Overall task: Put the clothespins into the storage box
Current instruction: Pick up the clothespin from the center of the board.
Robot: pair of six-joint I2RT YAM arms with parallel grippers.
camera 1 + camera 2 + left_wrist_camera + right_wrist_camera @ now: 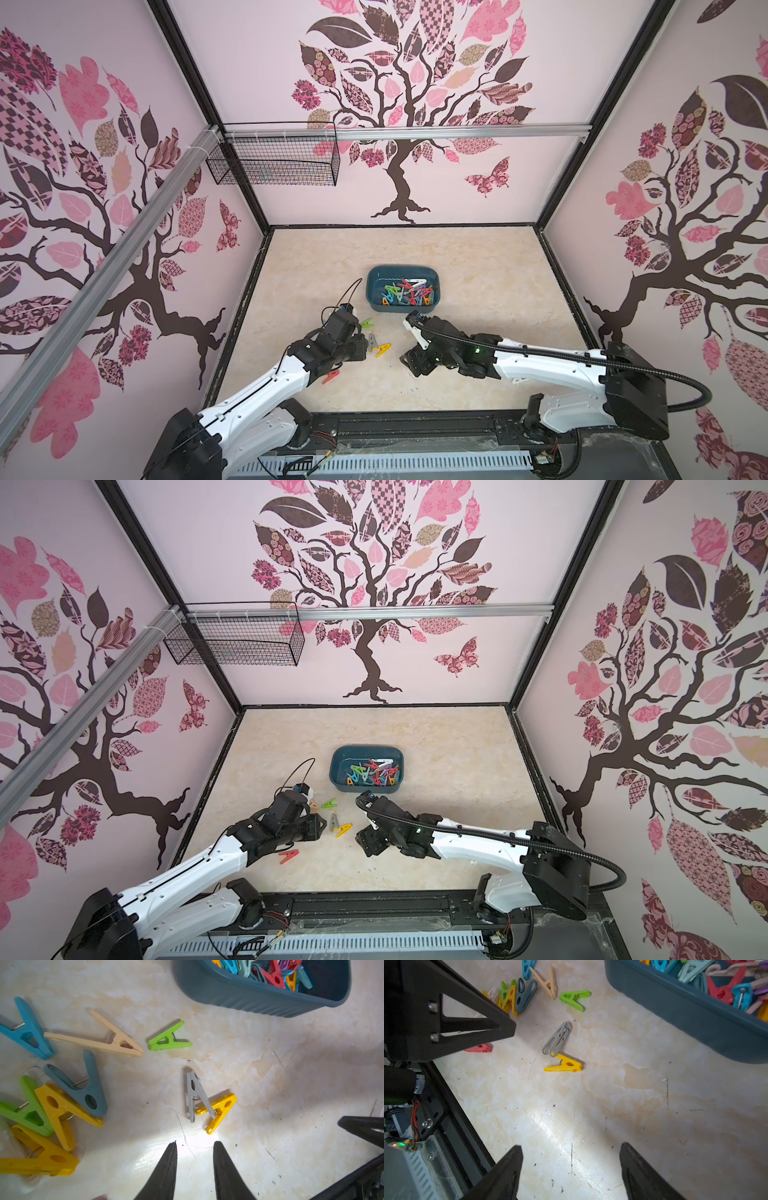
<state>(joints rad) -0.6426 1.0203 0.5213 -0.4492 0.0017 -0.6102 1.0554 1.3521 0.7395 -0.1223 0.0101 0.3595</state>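
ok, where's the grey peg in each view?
Top view: grey peg on the table, in front of the box.
Top view: same place.
Left wrist: mid-picture.
Right wrist: between the box and a red peg.
Landmark: the yellow peg touching it, in all four.

This was a robotics lab cell dressed up as a home, not a real room. Its panel walls [291, 199] carried printed pink-and-brown tree wallpaper, set in black frame posts [187, 70] crossed by bare aluminium rails [415, 133]. A wire-mesh basket [274, 162] hung from a rail on white ties. The desk [478, 270] wore a scuffed marble-look sheet. The left arm [257, 386] and right arm [548, 361] stood on a black base rail [415, 428] beside a slotted cable duct [395, 461], with clothespins [382, 348] and a storage box [376, 282] as household props.
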